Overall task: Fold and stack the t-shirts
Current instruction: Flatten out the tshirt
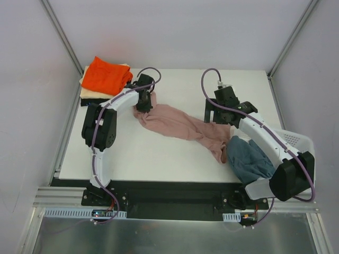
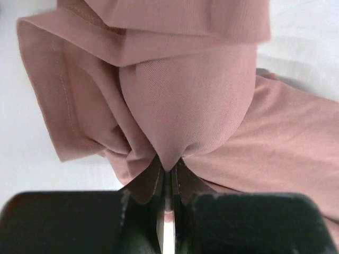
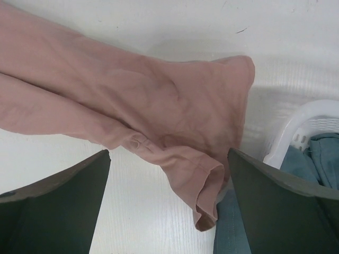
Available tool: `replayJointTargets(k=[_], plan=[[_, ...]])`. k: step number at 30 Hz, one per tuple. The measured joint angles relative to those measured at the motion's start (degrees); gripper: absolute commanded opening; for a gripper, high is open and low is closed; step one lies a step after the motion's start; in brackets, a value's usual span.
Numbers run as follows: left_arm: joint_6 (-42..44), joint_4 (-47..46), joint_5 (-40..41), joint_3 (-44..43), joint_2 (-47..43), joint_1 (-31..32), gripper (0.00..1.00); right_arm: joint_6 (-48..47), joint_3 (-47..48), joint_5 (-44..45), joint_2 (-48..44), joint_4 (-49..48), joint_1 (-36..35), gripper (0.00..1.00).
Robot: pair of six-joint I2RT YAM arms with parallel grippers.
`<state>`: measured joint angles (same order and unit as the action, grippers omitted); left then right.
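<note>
A dusty pink t-shirt (image 1: 177,123) lies bunched in a long strip across the table, from the back left to the front right. My left gripper (image 1: 144,101) is shut on a pinch of its cloth at the left end; in the left wrist view the pink t-shirt (image 2: 185,106) bulges out from the closed left gripper (image 2: 168,168). My right gripper (image 1: 220,119) hovers open over the other end. Below it, the right gripper (image 3: 168,153) straddles a sleeve of the pink t-shirt (image 3: 159,100) without touching it. A folded orange t-shirt (image 1: 106,75) tops a stack at the back left.
Under the orange tee lie a cream tee (image 1: 85,88) and a black one (image 1: 86,101). A white mesh basket (image 1: 295,140) at the right table edge holds a slate blue t-shirt (image 1: 249,160), also seen as blue t-shirt (image 3: 233,227) beside the basket rim (image 3: 296,127).
</note>
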<state>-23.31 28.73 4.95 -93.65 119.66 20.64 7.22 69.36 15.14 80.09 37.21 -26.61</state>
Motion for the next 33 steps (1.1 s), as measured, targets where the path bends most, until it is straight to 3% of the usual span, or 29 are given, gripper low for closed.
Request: replayJointTargets(k=[8, 14, 22, 27, 29, 30, 31, 33], plan=[[-4.83, 1.25, 10.51, 21.77, -21.31, -0.09, 0.0, -2.05, -0.59, -4.37, 0.22, -0.72, -1.95, 0.99], [-8.35, 2.1, 12.48, 34.12, -35.08, -1.92, 0.0, -2.54, -0.26, -6.32, 4.44, 0.48, -5.4, 0.95], [-10.69, 2.43, 12.68, 38.18, -39.95, -4.2, 0.0, -0.98, -0.24, -5.97, 12.33, 2.95, -3.56, 0.95], [-10.91, 2.4, 12.46, 38.21, -39.95, -4.22, 0.0, -1.42, -0.15, -7.02, 14.95, 2.95, -1.36, 0.9], [-11.13, 2.4, 12.2, 38.21, -39.95, -4.22, 0.0, -1.62, -0.15, -7.8, 16.0, 2.93, -1.18, 0.78], [-11.26, 2.4, 12.15, 38.21, -39.95, -4.22, 0.0, -1.88, -0.17, -8.33, 16.41, 2.93, -1.16, 0.67], [-11.32, 2.4, 12.11, 38.21, -39.95, -4.22, 0.0, -2.1, -0.17, -8.68, 16.74, 2.93, -1.16, 0.36], [-11.52, 2.43, 12.11, 38.21, -39.95, -4.2, 0.0, -2.67, -0.22, -9.53, 17.16, 2.93, -1.18, 0.15]])
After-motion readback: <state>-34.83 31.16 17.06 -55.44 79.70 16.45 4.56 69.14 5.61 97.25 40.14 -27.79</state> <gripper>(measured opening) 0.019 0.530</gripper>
